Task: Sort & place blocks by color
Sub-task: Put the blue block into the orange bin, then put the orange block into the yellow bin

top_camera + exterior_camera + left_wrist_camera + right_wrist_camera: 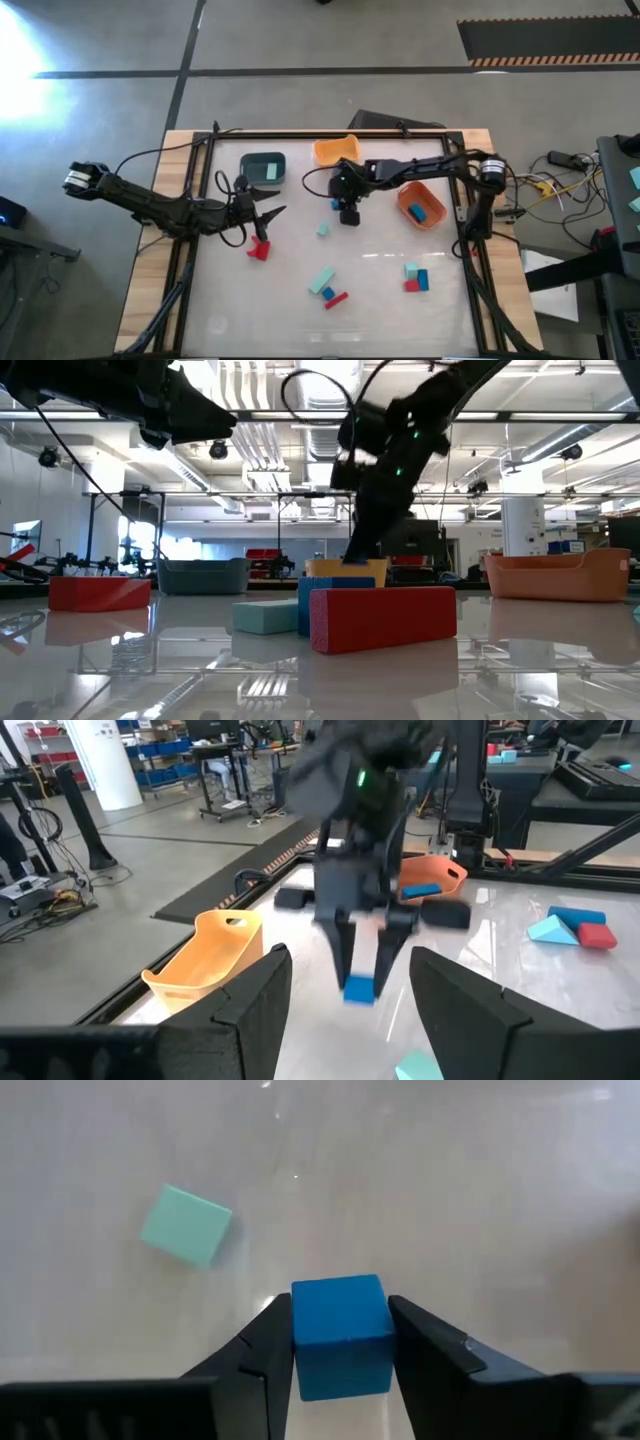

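My right gripper [347,212] stands mid-table between the bins, fingers pointing down, shut on a blue cube [340,1335]; the left wrist view shows that cube [358,988] too. A mint cube [323,230] lies just near of it, flat on the table. My left gripper [272,222] hovers open over the table's left part, above a red block [260,248]. Two groups of blocks rest on the near table: mint, blue and red [326,285], and mint, blue and red [415,277]. My right gripper pinches the blue cube by two opposite side faces [300,1330], one finger on each. The fingers [340,945] come from above, pointing down. The cube sits level at their free ends, close over the table; whether it is clear of the surface I cannot tell.
Along the far side stand a dark teal bin [263,167] holding a mint block, a yellow-orange bin [335,150], and an orange bin [420,203] holding a blue block. A black frame rims the table [200,300]. Bare surface lies along the near edge.
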You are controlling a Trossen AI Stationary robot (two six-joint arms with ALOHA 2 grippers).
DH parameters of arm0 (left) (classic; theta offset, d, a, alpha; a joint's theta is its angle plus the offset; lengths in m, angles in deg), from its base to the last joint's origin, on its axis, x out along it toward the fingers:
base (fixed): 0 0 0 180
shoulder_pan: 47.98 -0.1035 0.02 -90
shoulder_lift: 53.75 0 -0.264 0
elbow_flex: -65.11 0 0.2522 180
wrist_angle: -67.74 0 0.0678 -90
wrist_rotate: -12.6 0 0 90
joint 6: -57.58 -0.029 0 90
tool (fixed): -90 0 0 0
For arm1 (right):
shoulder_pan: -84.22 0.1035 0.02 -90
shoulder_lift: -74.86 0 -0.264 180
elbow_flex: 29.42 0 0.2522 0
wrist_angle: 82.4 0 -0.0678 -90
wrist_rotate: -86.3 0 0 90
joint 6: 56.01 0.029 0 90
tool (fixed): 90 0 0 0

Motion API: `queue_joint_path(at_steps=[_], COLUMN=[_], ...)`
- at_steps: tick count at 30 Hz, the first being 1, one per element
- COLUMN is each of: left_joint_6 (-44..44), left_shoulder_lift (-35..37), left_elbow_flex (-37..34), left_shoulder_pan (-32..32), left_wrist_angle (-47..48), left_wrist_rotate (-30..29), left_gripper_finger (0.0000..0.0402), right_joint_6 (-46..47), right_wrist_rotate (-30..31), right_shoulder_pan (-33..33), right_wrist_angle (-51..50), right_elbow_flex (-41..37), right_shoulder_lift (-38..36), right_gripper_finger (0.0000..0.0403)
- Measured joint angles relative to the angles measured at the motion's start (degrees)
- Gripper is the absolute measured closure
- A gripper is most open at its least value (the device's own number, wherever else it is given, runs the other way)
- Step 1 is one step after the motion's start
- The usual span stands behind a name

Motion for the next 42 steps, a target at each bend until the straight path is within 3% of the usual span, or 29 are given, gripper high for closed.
queue_joint_path(at_steps=[5, 10, 17, 22, 29, 36, 42], left_joint_6=[0.0, 0.0, 0.0, 0.0, 0.1, 0.3, 1.8], left_shoulder_lift=[0.0, -0.1, -0.2, -0.2, -0.2, -0.2, -0.2], left_elbow_flex=[0.0, 0.0, 0.0, 0.0, 0.0, 0.0, 0.0], left_shoulder_pan=[0.0, 0.0, 0.0, 0.0, 0.0, 0.0, 0.0], left_wrist_angle=[0.0, -0.1, 0.0, -0.1, -0.1, -0.2, -0.2], left_wrist_rotate=[0.0, 0.0, 0.0, 0.0, 0.0, 0.0, 0.0], left_gripper_finger=[0.0212, 0.0212, 0.0212, 0.0212, 0.0212, 0.0212, 0.0212], right_joint_6=[7.9, 21.4, 42.3, 49.2, 49.9, 49.0, 48.6], right_wrist_rotate=[8.5, 19.3, 25.9, 26.1, 28.2, 30.7, 30.7], right_shoulder_pan=[0.5, 0.7, 2.0, 2.1, 2.1, 2.0, 2.1], right_wrist_angle=[-12.4, -28.7, -45.3, -45.6, -41.8, -40.7, -40.8], right_elbow_flex=[-0.2, -1.7, -8.2, -15.2, -20.8, -20.4, -17.8], right_shoulder_lift=[-7.6, -15.4, -25.2, -30.3, -31.9, -31.1, -31.1], right_gripper_finger=[0.0276, 0.0275, 0.0274, 0.0273, 0.0261, 0.0218, 0.0211])
